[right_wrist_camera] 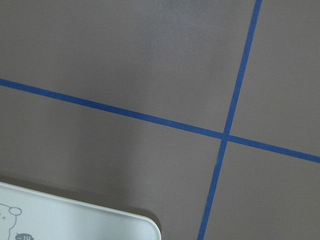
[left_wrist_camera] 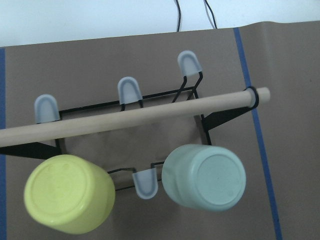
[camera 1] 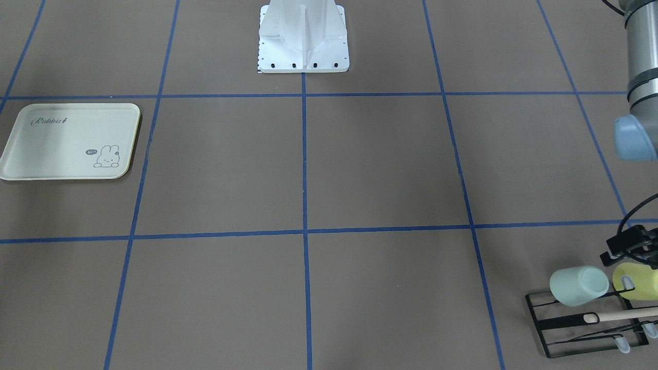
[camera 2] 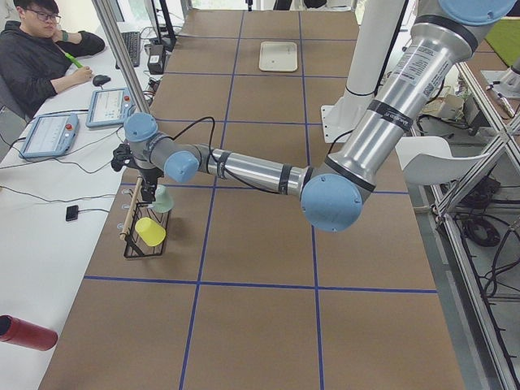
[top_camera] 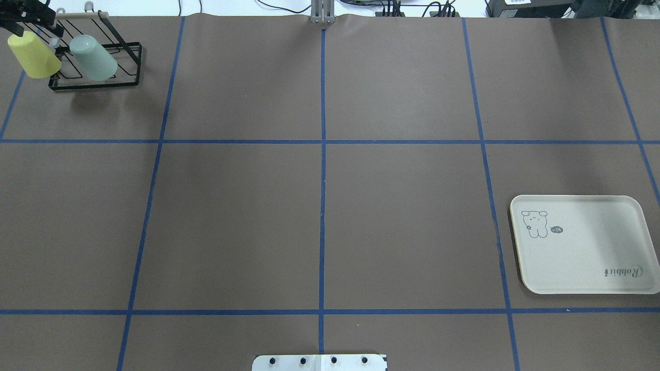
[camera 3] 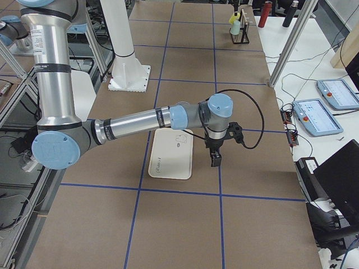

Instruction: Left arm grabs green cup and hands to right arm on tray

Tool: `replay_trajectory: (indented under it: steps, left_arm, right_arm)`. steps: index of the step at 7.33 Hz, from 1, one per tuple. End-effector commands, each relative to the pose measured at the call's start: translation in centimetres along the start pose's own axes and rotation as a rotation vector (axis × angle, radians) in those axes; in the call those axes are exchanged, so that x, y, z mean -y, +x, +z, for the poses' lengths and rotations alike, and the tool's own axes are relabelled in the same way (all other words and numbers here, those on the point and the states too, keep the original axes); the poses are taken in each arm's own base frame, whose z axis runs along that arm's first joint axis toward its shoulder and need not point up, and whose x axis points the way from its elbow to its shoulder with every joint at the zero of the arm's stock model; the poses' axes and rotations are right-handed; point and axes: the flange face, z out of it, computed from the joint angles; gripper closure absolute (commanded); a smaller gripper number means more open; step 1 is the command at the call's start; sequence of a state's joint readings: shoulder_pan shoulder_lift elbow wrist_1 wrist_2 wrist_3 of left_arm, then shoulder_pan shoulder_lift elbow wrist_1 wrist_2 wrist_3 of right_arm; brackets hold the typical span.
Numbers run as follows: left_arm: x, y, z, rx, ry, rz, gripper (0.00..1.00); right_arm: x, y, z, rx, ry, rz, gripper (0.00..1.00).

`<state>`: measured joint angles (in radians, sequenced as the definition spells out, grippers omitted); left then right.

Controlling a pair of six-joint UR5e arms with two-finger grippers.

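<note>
Right now the green cup is sitting bottom-up on the black rack, just beside the yellow cup. The left gripper is hovering over them. The right gripper is hanging beside the tray. I cannot tell if either is open.

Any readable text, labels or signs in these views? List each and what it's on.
"Rabbit": script printed on the tray.
"hi": in the small speech bubble beside the bunny drawing on the tray.
Sticker on the left arm: too small to read.
Nothing else readable shows.
</note>
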<state>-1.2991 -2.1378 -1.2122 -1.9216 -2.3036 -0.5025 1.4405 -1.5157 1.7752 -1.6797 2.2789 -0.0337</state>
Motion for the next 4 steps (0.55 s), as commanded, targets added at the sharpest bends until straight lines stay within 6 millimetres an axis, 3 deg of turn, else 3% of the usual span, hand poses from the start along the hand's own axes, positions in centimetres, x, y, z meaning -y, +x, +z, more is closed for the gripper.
replay_trajectory:
  steps: [1,4]
  left_arm:
    - [2.1,5.0,2.7,0.104,-0.026,0.0,0.0]
    - [1.8,4.4,4.7,0.168,-0.032,0.014,0.0]
  right_arm:
    - [0.0,0.0,0.0,0.001,0.0,-0.001,0.0]
    - [-0.1,0.1,0.1,0.001,-0.003,0.002,0.0]
